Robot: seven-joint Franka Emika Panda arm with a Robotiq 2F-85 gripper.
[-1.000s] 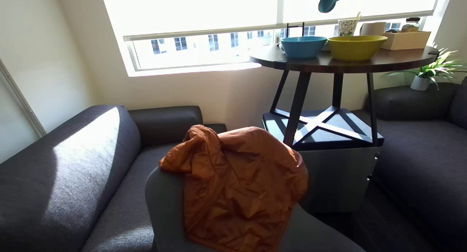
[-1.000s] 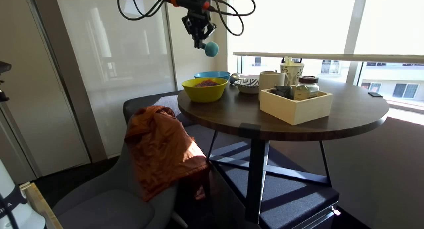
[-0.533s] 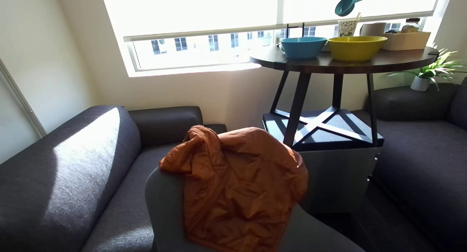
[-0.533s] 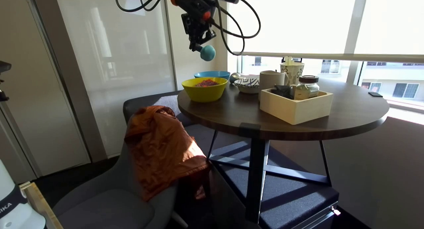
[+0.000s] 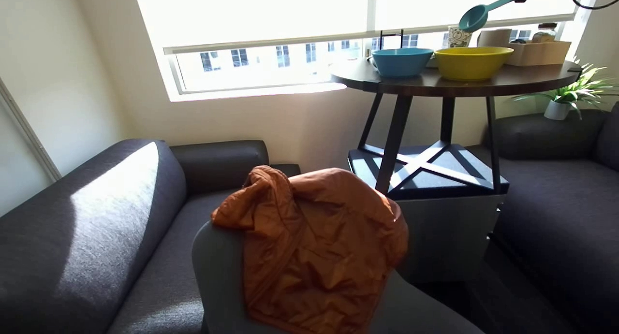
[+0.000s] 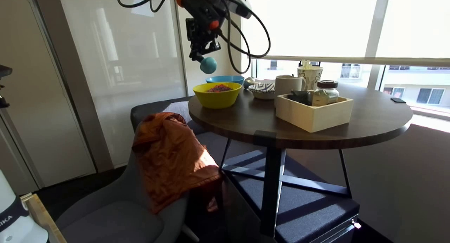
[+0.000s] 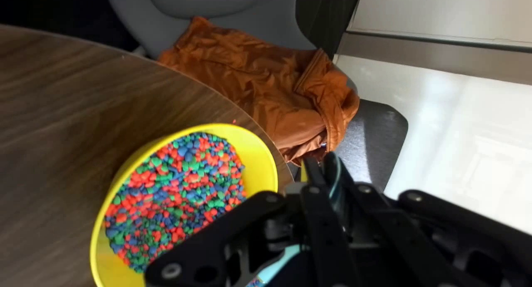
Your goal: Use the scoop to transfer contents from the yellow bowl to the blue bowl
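1. While the end effector hangs above the worktop, it is clamped on the handle of the scoop, whose cup projects below it.
2. Step in hand, by judgement: a return of the scoop to the yellow bowl, below the end effector. The tilted scoop in an exterior view suggests an unladen cup, but its inside is unclear.
3. Next move, by judgement: lower the cup into the contents and let go of the scoop there; the blue bowl stands just beside the yellow bowl.
4. Contents, below the end effector in the wrist view: coarse, irregular granules of red, green and blue, lying loose.
5. Vessels: both bowls are round and smooth, with walls flaring to an open rim; the scoop is teal, probably plastic, with a rounded cup on a slim, straight handle.
6. Support: the worktop, lower than the end effector, is dark, wood-grained and curved at its edge.
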